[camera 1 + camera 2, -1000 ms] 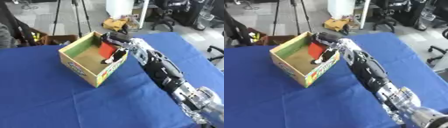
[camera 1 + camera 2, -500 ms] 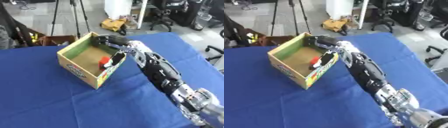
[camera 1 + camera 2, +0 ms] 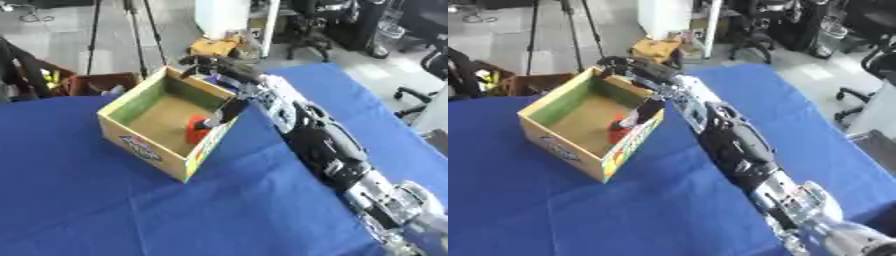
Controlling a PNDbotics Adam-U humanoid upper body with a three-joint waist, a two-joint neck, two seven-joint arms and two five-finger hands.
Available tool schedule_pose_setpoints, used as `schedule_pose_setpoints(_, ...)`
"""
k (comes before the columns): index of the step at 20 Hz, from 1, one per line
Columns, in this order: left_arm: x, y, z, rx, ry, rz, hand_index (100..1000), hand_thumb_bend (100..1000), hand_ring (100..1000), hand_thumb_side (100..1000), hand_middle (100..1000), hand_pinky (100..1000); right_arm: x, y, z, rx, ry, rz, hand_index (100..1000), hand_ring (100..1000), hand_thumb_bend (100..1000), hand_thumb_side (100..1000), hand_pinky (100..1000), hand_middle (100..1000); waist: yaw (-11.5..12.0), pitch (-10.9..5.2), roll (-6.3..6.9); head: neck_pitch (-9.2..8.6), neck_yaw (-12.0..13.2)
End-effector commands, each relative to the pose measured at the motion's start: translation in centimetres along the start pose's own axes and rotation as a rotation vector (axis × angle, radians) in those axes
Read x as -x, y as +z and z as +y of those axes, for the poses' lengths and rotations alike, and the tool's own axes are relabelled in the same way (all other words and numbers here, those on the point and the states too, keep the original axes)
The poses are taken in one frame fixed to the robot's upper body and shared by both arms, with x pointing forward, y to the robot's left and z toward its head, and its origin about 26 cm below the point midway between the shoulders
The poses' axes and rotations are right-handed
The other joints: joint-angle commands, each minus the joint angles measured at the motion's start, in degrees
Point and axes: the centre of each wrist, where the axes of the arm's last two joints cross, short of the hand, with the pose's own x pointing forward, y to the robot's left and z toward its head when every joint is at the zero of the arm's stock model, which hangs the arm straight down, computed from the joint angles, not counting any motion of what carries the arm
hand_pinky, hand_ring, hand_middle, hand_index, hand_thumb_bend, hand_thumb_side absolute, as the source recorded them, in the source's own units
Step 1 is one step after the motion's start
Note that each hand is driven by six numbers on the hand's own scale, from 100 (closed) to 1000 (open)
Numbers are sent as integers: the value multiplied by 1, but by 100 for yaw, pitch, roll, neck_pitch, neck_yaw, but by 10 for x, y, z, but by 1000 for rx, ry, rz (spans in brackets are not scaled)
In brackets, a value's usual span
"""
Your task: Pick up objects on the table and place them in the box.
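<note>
An open cardboard box with a green inner lining stands on the blue table. Inside it, against the right wall, lies a red object, and a slim dark finger of my right hand is just above it. My right arm reaches in from the lower right across the table. My right hand hovers over the box's far corner, above the rim, with relaxed fingers and nothing in it. My left hand shows in neither view.
Beyond the table's far edge the floor holds a brown crate, tripod legs, a yellow-brown bag and office chairs. Blue cloth stretches to the left of the box and in front of it.
My right hand held the red object inside the box, let it go, and rose back to the box's far corner. The red object now lies on the box floor.
</note>
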Motion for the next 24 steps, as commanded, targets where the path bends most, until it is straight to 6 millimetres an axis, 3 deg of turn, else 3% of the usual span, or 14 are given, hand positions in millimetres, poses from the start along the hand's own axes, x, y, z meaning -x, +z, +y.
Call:
schedule_pose_setpoints(1, -6, -1, 6, -18, -16, -22, 615, 344, 792, 828, 476, 552, -11, -4, -25, 91, 25, -65, 843, 898, 660, 438, 915, 903, -28, -68, 11, -53, 81)
schedule_pose_setpoints(3, -6, -1, 6, -20, -16, -22, 615, 344, 792, 828, 476, 552, -19, -6, -30, 104, 13, -72, 843, 898, 660, 438, 915, 903, -42, -66, 12, -53, 89)
schedule_pose_setpoints(4, -5, -1, 6, -22, -16, -21, 615, 343, 793, 830, 476, 552, -22, -6, -32, 110, 5, -74, 661, 723, 646, 402, 844, 703, -58, -59, 14, -55, 107)
schedule_pose_setpoints(5, -5, 0, 6, -27, -15, -18, 615, 344, 793, 830, 476, 552, -25, -4, -33, 128, -7, -80, 585, 661, 642, 393, 814, 631, -134, -46, 19, -54, 155)
schedule_pose_setpoints(8, -4, 2, 11, -54, -21, -18, 615, 344, 793, 831, 476, 552, -39, 7, -23, 187, -65, -116, 496, 588, 629, 363, 777, 554, -498, -32, 39, -43, 392)
schedule_pose_setpoints(14, -3, 4, 14, -71, -31, -12, 615, 344, 794, 832, 476, 552, -66, 34, -11, 238, -178, -114, 480, 582, 622, 355, 780, 547, -823, -20, 52, 1, 543)
schedule_pose_setpoints(24, -3, 5, 16, -85, -34, -11, 615, 344, 794, 833, 477, 551, -98, 51, -21, 228, -329, -56, 483, 595, 619, 357, 799, 560, -1087, 27, 70, 25, 601)
